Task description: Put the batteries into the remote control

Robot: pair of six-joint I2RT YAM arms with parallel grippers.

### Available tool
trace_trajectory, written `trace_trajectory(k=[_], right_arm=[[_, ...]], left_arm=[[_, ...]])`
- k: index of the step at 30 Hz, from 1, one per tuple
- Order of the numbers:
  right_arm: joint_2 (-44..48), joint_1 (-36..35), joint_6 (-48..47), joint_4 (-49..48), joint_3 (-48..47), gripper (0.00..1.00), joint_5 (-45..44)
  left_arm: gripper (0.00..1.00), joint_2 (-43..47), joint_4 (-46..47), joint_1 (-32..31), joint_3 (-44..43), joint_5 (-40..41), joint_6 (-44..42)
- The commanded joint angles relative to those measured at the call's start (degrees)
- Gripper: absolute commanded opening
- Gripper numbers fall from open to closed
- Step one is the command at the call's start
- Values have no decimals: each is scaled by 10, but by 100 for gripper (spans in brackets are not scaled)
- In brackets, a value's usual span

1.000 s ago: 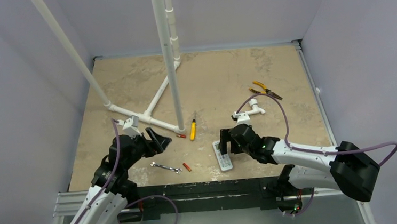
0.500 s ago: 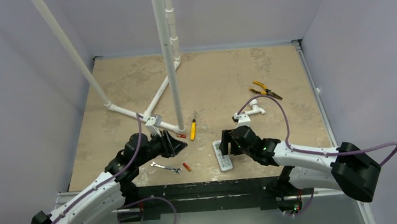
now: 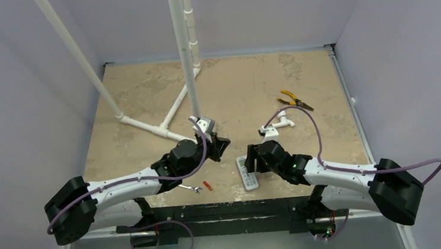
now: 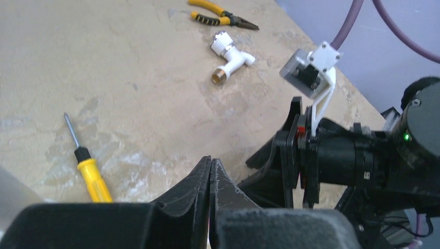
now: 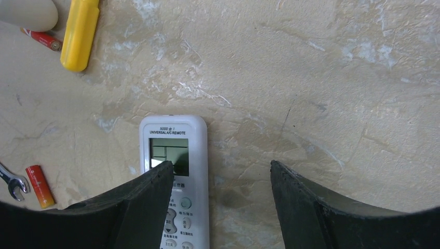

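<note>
The remote control [image 5: 174, 150] lies face up on the tabletop [image 5: 321, 78], display showing. The right gripper [image 5: 220, 166] is poised over it, fingers spread wide: one crosses the remote's button side, the other sits over bare tabletop. Out to the side, the first battery [image 5: 40, 185] lies by the wrench [image 5: 13, 182], and the second battery [image 5: 42, 39] rests beside the yellow screwdriver [image 5: 79, 33]. The left gripper [image 4: 210, 165], near that screwdriver, has its fingers pressed together (nothing visible between them).
</note>
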State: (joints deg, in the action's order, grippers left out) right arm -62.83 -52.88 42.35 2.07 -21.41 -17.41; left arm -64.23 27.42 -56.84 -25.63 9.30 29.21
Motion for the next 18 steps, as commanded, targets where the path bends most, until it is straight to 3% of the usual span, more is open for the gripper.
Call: trace_trajectory(k=[1, 12, 18], right_arm=[[10, -3, -5, -3, 8, 68, -26], [-11, -3, -20, -15, 5, 67, -27], [-18, -3, -25, -17, 3, 66, -25]], left_arm=[[0, -47, 49, -23, -76, 77, -117], [0, -156, -69, -42, -201, 277, -311], [0, -209, -98, -39, -237, 344, -364]])
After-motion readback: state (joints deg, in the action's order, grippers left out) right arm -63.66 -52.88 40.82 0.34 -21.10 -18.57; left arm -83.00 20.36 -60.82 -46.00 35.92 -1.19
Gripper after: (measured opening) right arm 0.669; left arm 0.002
